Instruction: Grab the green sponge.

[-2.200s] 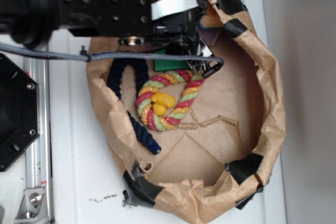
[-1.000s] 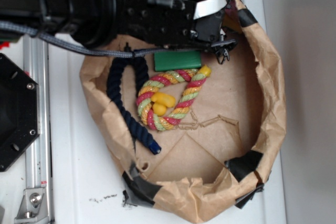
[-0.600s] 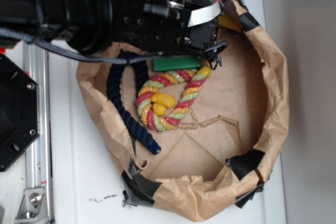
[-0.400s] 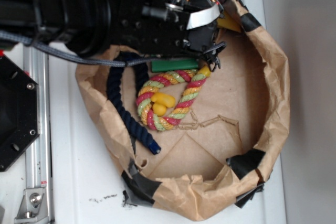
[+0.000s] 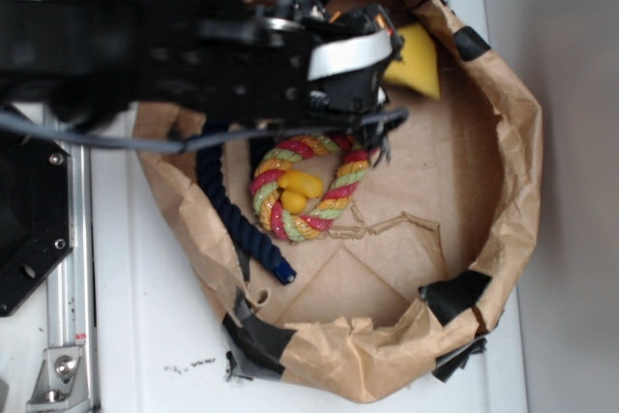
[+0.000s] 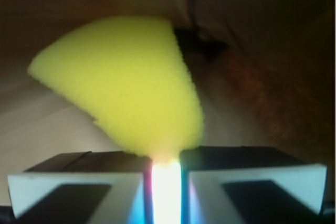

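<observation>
The green sponge is hidden in both views; the black arm covers the spot above the rope ring [image 5: 290, 154]. My gripper [image 5: 382, 137] hangs over the ring's top right edge, inside the paper bag [image 5: 505, 142]. In the wrist view my gripper [image 6: 166, 163] has its jaws standing close together, with only a narrow slit between them. That slit is washed out by bright glare, and no green shows in it. Between the fingertips a yellow sponge [image 6: 126, 82] is pinched by its end. The same yellow sponge [image 5: 414, 63] shows at the bag's top right.
Two small yellow pieces [image 5: 298, 189] sit inside the multicoloured ring. A navy rope [image 5: 232, 210] runs along the bag's left side. Black tape patches [image 5: 455, 295] mark the crumpled bag rim. A black plate [image 5: 29, 229] is bolted at the left.
The arm has risen toward the camera and shifted, now covering the green sponge that showed above the ring. The yellow sponge has come into open view, and the bag's rim has shifted.
</observation>
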